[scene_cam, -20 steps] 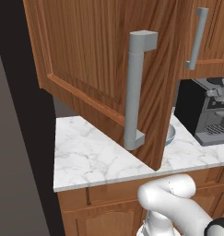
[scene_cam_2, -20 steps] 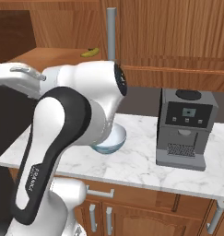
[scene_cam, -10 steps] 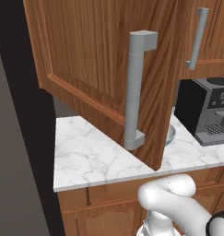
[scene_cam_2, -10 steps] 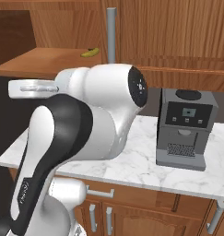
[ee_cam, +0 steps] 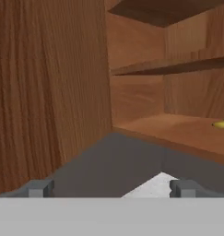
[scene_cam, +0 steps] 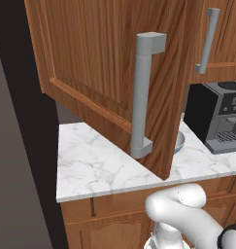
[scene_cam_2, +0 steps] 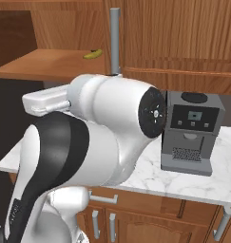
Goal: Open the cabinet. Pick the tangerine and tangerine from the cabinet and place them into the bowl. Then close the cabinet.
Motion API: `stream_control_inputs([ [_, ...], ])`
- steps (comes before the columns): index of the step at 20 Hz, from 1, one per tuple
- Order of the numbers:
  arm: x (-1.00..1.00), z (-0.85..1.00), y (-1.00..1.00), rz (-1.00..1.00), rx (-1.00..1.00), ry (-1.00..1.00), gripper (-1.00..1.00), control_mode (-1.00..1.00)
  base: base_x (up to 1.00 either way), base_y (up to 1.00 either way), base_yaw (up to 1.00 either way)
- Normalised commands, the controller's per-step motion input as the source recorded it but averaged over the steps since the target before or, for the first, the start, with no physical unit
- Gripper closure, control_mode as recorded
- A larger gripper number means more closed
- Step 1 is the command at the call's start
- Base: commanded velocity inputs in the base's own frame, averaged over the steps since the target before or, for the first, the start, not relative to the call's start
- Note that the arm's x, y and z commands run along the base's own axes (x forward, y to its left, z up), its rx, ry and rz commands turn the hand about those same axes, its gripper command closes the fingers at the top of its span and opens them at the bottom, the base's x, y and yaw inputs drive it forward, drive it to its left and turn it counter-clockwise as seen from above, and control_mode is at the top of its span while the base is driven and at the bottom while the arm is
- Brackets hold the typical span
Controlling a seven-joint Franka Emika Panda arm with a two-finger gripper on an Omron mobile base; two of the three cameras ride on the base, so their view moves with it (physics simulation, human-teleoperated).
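Observation:
The cabinet's left door (scene_cam: pixel 105 73) stands swung wide open, its grey bar handle (scene_cam: pixel 143 97) facing me. In the hand view my gripper (ee_cam: pixel 111 189) is open with nothing between its fingertips (ee_cam: pixel 37 188), and it looks into the cabinet (ee_cam: pixel 178 124) past the open door (ee_cam: pixel 39 92). The lower shelf (scene_cam_2: pixel 45 64) shows bare wood with one yellow fruit (scene_cam_2: pixel 92 54) on it, also seen at the right edge of the hand view as a yellow fruit (ee_cam: pixel 222 123). The tangerines are out of view. The bowl (scene_cam: pixel 180 141) peeks out behind the door's lower edge on the counter.
A black and grey coffee machine (scene_cam: pixel 221 116) stands on the marble counter (scene_cam: pixel 95 165) right of the bowl, also seen as the coffee machine (scene_cam_2: pixel 190 133). The right cabinet door (scene_cam: pixel 221 34) is closed. A dark wall borders the counter's left side. My arm (scene_cam_2: pixel 107 128) blocks the counter's middle.
In the right base view my arm has swung round and closer to the camera and now covers the bowl. The door and the counter things have not moved.

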Motion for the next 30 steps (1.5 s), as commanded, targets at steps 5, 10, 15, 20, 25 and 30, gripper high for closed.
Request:
stream_control_inputs([
  [5,0.0,0.0,-0.18,-0.12,0.0,-0.18,-1.0,-1.0,0.0,0.0,0.0],
  [10,0.01,0.0,0.0,-0.11,0.05,-0.14,-1.0,-1.0,0.0,0.0,0.0],
  [15,0.15,0.0,0.14,-0.15,0.12,-0.05,-1.0,-1.0,0.0,0.0,0.0],
  [20,0.08,0.0,0.08,-0.07,0.1,0.02,-1.0,-1.0,0.0,0.0,0.0],
  [25,0.02,0.0,0.0,0.0,0.03,0.01,-1.0,-1.0,0.0,0.0,0.0],
  [30,0.16,0.0,0.0,0.0,0.0,0.0,-1.0,-1.0,0.0,0.0,0.0],
])
